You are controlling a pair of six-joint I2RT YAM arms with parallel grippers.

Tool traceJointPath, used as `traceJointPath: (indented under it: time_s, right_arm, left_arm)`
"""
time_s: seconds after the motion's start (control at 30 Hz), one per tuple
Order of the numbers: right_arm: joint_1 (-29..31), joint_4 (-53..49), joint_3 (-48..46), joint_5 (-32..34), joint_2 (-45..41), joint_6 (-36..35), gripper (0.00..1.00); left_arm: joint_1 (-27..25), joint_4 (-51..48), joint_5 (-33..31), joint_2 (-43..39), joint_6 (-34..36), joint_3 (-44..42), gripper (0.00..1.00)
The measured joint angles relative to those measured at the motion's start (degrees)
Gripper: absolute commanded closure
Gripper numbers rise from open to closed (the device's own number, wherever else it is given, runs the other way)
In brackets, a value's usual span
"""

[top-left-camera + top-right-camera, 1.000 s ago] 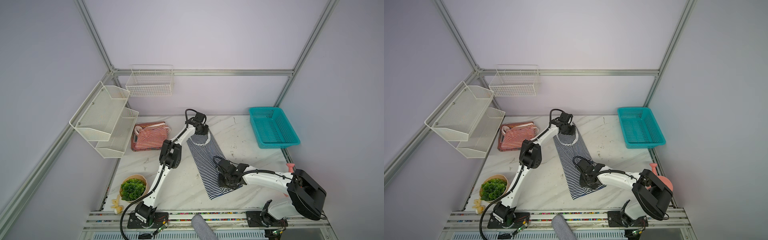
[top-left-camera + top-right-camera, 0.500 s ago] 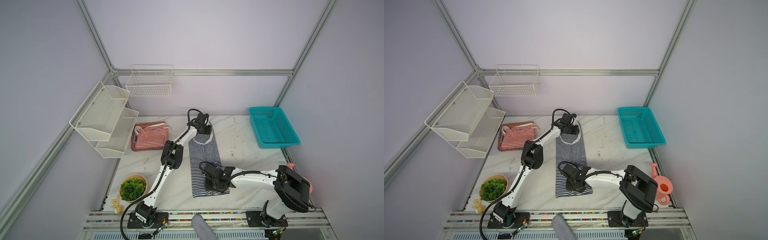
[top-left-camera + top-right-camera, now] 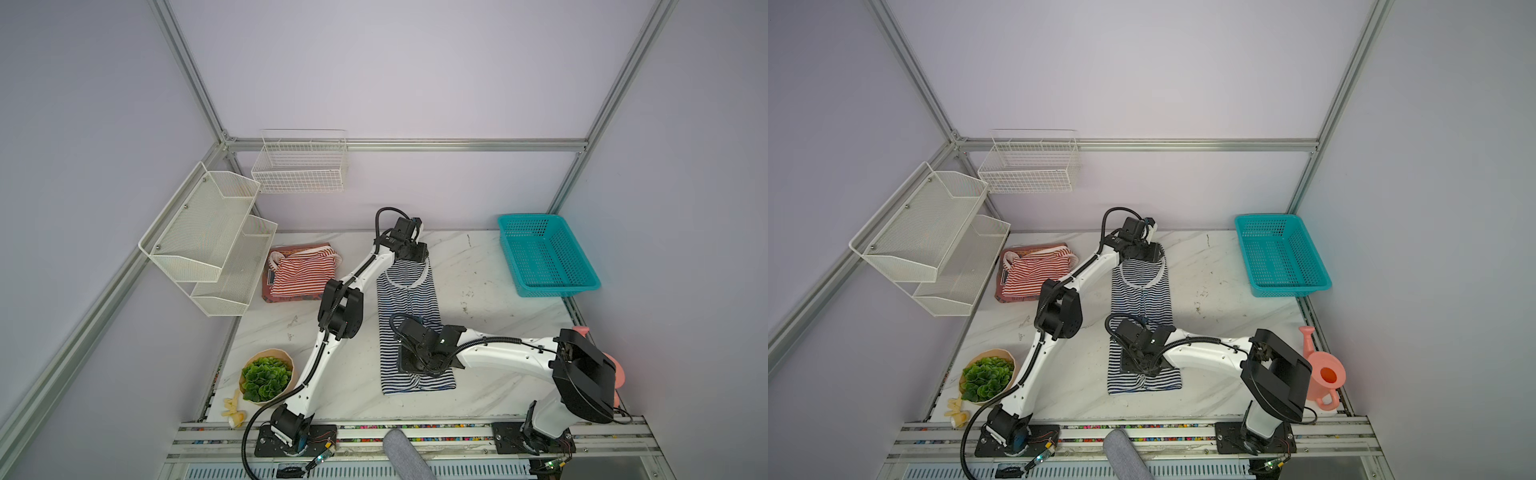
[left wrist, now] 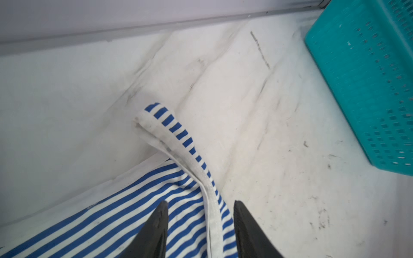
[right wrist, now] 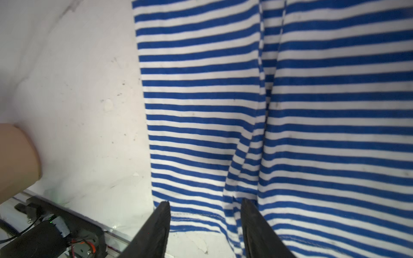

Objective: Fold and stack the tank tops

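Left wrist view: your left claw (image 4: 201, 201) gapes empty over a strap (image 4: 169, 134) of the navy tank top (image 4: 111, 212); right claw (image 5: 205, 201) likewise at its hem (image 5: 196, 215) (cloth laid flat). Next, probably regrasp and fold crosswise.

My right end effector (image 3: 417, 370) covers part of the navy-striped top (image 3: 407, 299) in both top views; the teal basket (image 4: 368, 78) runs off my left wrist view's edge.

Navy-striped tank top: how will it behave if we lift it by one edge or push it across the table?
Probably floppy: the navy-striped tank top lies flat with a lengthwise wrinkle, so a lifted edge would likely drape. Likely light: its thin strap lies limp. Pushed, it would probably bunch rather than slide whole on the table.
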Motion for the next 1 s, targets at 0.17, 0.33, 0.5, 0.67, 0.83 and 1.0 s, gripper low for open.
traceJointPath:
  time_s: [0.17,0.33,0.5,0.67,0.83,1.0]
  right_arm:
    - [0.02,-3.93,1.4,2.86,-6.32,-0.5,0.37]
    - [-2.36,-8.79,0.44,6.05,-17.9,-0.9,0.36]
    - [-8.41,-10.97,-5.29,5.99,-26.77,-1.4,0.36]
    - [-13.05,-12.79,-10.58,4.22,-23.56,-4.13,0.34]
    - [-14.29,-12.61,-13.25,2.25,-15.89,-7.56,0.33]
    - [-14.75,-11.02,-16.22,0.17,-11.61,-9.31,0.33]
  left_arm:
    - [0.0,-0.46,-3.04,-11.08,0.02,-6.64,0.49]
    - [-0.04,-4.42,-10.23,-25.16,-1.73,-20.39,0.48]
    - [-0.44,-7.98,-11.96,-43.71,-6.21,-44.41,0.48]
    - [-4.59,-11.19,-11.58,-57.51,-10.27,-63.82,0.49]
    - [-11.15,-13.81,-9.57,-60.78,-14.62,-74.53,0.49]
    - [-14.38,-14.73,-7.34,-60.78,-19.5,-81.72,0.48]
